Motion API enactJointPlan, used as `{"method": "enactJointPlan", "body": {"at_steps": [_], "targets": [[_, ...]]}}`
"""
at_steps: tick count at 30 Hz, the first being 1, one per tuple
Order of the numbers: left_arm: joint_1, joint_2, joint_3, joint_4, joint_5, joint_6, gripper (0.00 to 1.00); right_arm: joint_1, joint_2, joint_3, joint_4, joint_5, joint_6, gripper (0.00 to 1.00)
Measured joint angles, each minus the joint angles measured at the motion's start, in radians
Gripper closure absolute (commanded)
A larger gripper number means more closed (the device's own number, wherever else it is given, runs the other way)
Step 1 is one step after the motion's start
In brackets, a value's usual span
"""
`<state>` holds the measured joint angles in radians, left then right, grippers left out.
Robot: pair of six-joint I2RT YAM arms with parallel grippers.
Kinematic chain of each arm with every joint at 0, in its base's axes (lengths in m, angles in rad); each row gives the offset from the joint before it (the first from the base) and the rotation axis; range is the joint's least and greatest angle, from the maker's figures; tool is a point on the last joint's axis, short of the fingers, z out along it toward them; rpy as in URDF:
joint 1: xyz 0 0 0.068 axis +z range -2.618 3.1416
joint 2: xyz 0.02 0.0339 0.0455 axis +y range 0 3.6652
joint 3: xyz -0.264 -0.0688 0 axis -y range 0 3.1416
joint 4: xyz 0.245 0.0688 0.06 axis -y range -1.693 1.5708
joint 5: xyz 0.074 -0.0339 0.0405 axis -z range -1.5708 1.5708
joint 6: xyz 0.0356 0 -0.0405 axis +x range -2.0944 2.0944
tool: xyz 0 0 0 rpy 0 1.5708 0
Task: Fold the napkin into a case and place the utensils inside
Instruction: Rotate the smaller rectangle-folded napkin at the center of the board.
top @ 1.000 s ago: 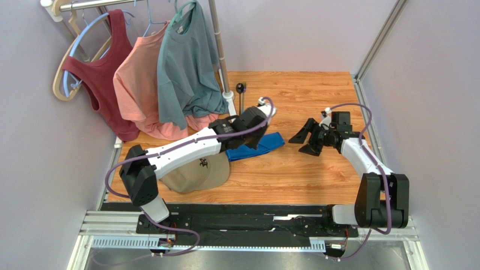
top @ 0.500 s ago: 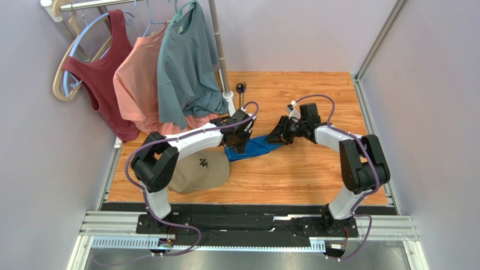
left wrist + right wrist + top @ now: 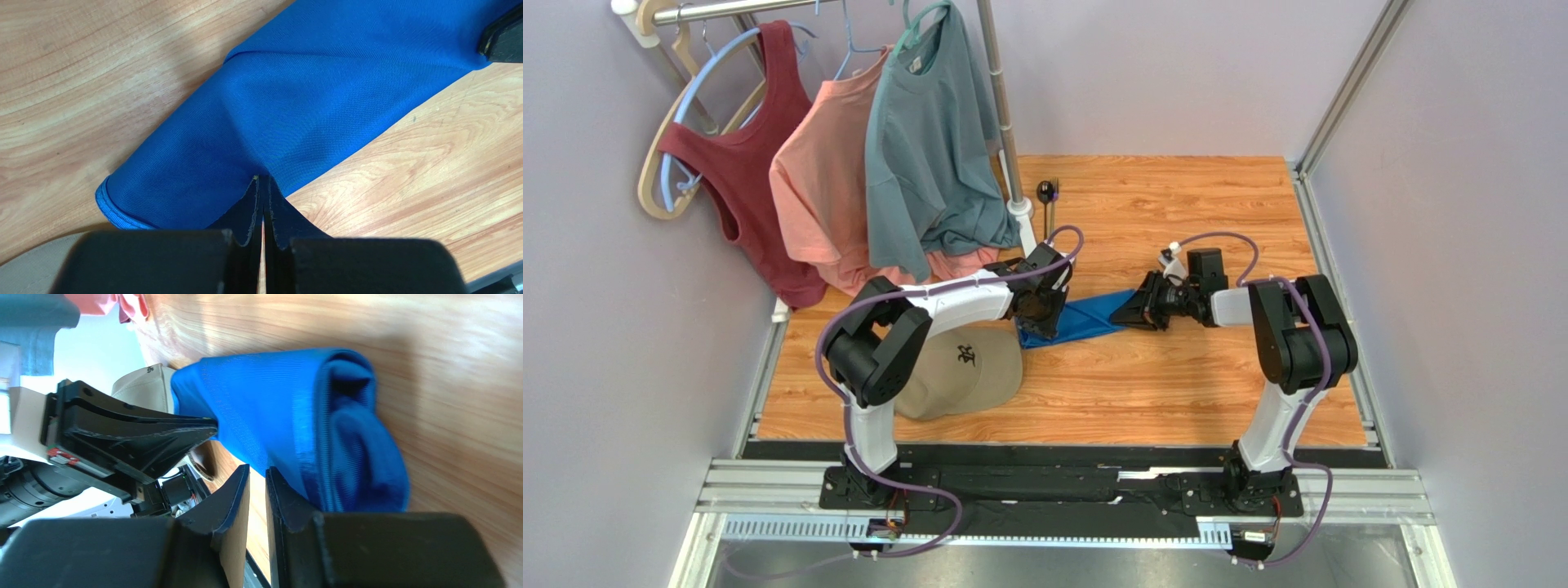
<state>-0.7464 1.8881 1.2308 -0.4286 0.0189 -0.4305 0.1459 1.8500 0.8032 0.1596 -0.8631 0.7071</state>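
Shows a tan cap (image 3: 959,374) on the wooden table (image 3: 1161,392), at 7 o'clock from the napkin (image 3: 1090,319). Has the left gripper (image 3: 262,180) at the napkin's 9 o'clock end, fingers pressed together, pinching the cloth's near edge. Shows a black-bowled spoon (image 3: 1048,196) at about 11 o'clock from the napkin, apart from it. Shows the napkin lying mid-table as a long folded blue band. Has the right gripper (image 3: 258,471) at the 3 o'clock end, just beside the rolled fold, fingers a narrow slit apart, nothing seen between.
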Motion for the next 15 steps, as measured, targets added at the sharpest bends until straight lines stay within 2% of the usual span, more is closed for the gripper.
{"method": "enactJointPlan", "body": {"at_steps": [6,15], "targets": [[0.0,0.007,0.007,0.006,0.0,0.002,1.0,-0.027,-0.015,-0.069,0.02,0.004,0.0,0.8],[0.0,0.078,0.109,-0.001,-0.019,0.05,0.99,-0.032,-0.08,-0.138,0.013,0.028,0.026,0.78]]}}
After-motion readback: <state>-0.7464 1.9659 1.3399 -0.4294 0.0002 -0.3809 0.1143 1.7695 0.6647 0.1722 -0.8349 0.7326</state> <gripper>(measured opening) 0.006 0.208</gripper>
